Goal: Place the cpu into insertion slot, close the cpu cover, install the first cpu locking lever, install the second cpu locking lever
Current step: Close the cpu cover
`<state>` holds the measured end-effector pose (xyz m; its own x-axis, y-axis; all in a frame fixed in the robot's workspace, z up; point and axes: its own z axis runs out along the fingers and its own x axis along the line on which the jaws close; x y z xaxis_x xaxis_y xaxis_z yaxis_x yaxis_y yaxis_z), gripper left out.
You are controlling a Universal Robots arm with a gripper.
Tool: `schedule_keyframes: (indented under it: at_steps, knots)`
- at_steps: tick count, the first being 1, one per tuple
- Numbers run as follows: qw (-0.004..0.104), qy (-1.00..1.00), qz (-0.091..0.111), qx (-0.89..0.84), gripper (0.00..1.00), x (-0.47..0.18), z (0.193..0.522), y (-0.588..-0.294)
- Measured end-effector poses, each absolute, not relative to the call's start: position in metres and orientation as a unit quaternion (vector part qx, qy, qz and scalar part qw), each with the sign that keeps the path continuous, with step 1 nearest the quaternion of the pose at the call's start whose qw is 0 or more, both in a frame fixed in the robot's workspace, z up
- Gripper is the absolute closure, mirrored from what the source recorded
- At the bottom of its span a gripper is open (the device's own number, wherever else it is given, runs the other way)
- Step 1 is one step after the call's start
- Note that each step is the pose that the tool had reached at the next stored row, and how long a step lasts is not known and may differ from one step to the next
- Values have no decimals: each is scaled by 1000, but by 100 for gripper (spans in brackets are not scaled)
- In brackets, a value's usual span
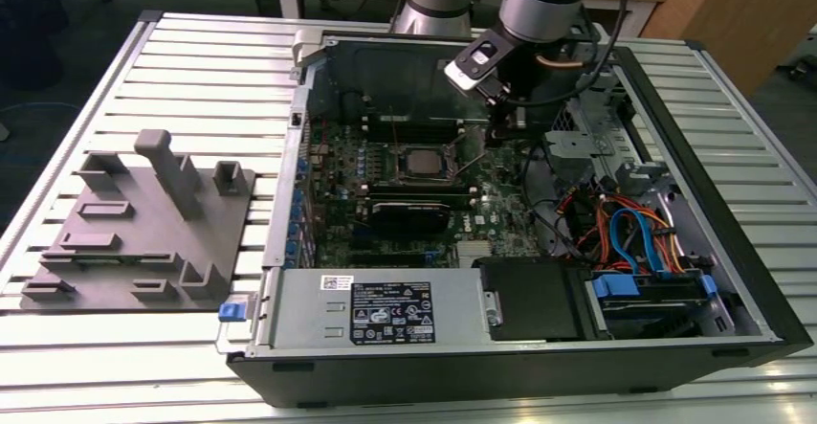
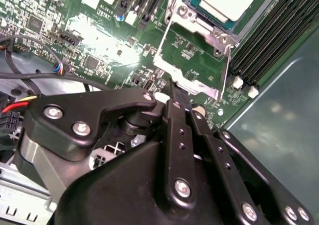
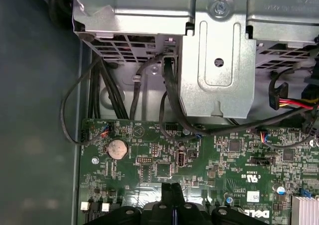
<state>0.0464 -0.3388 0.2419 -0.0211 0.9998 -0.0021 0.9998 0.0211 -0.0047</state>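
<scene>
Pincer (image 2: 175,88), closed, points down at the raised cpu cover's (image 2: 184,76) edge.

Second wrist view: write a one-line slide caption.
The cpu sits in the insertion slot; the cpu cover lies open, gripper at its edge.

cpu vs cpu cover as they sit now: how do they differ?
The cpu is a solid plate with a pale top; the cpu cover is an open frame with green board showing through its window. The cpu lies seated in the insertion slot; the cpu cover is swung open, clear of the cpu. Shared: both are squarish, silvery metal.
</scene>
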Motion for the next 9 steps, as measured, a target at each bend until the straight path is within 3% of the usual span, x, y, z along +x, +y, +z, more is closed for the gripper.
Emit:
schedule_keyframes:
  at_steps: [9]
  knots:
    - [1,-715,2,-700,90,44,242,-339]
